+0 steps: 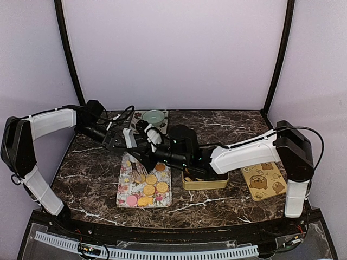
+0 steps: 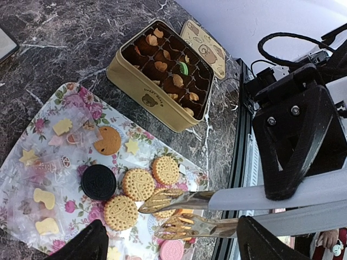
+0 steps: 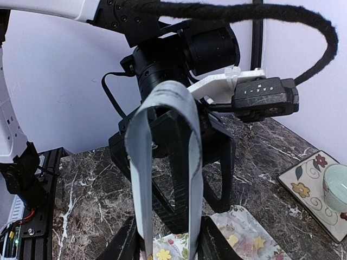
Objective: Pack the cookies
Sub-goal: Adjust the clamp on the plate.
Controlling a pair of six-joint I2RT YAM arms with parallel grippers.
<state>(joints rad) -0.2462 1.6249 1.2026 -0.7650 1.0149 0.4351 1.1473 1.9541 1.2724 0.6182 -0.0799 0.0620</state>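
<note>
The right gripper (image 3: 165, 241) is clamped on a pair of tongs (image 2: 179, 214), whose bent end stands up between its fingers in the right wrist view. The left gripper (image 2: 173, 238) hangs with its jaws wide apart and nothing held, facing the right one above the tray (image 1: 123, 192). In the left wrist view the tong tips sit slightly parted over the golden cookies (image 2: 138, 184), and I cannot tell whether they touch one. The floral tray lies left of the centre of the marble tabletop (image 1: 87, 173). It carries round golden cookies clustered toward its near end, with a dark one (image 2: 98, 181), a brown one (image 2: 107, 141) and a pink one (image 2: 172, 250), plus small wrapped sweets (image 2: 44, 197). At 3 o'clock from the tray, just beside it, stands an open gold tin (image 2: 142, 81). Its compartments hold more cookies, one of them green (image 2: 183, 67). The tin's lid (image 1: 264, 181) lies flat at 3 o'clock from the tin. At 12 o'clock from the tray a pale green cup (image 1: 154, 116) rests on a small plate (image 1: 136, 115).
</note>
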